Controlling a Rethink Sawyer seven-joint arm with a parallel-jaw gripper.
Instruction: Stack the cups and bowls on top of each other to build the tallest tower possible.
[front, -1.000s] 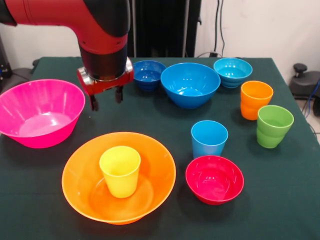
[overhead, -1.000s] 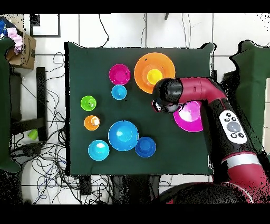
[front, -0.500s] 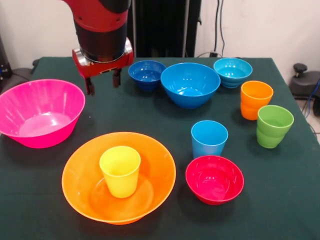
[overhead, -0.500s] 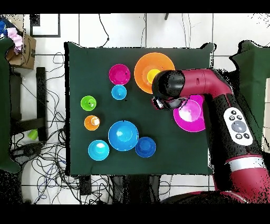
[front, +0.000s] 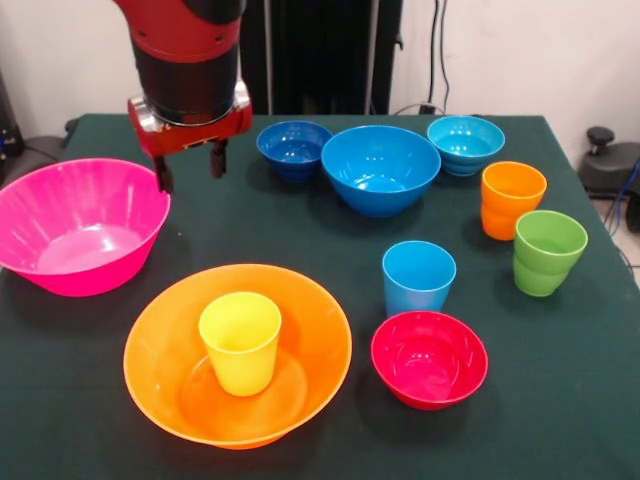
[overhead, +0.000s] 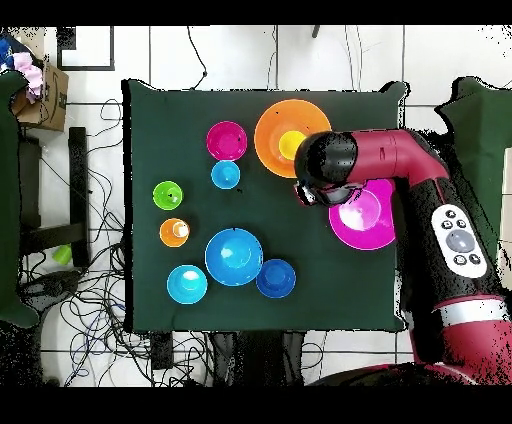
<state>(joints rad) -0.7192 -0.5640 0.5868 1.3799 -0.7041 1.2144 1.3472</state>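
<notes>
- Since the yellow cup (front: 240, 342) already stands upright inside the large orange bowl (front: 237, 354), we read those two as the tower's base, sitting at the surface's (front: 560, 400) near edge in the front view.
- Our pincer (front: 188, 166) hangs open and empty above the surface, its two fingers spread, just beside the rim of the large pink bowl (front: 78, 226) (the overhead view puts the wrist right at that rim).
- We judge the pink bowl is the next piece: it is wide enough to sit on the cup, and a rim is the only part thin enough for these fingers to pinch.
- Well apart from the arm, the light-blue cup (front: 418, 277) stands just behind the small red bowl (front: 429, 358), both loose.
- Along the far side sit the small dark blue bowl (front: 297, 148), the medium blue bowl (front: 380, 168) and the small cyan bowl (front: 465, 143), with the orange cup (front: 512, 199) and green cup (front: 547, 251) near each other at the side (all unstacked, open side up).
</notes>
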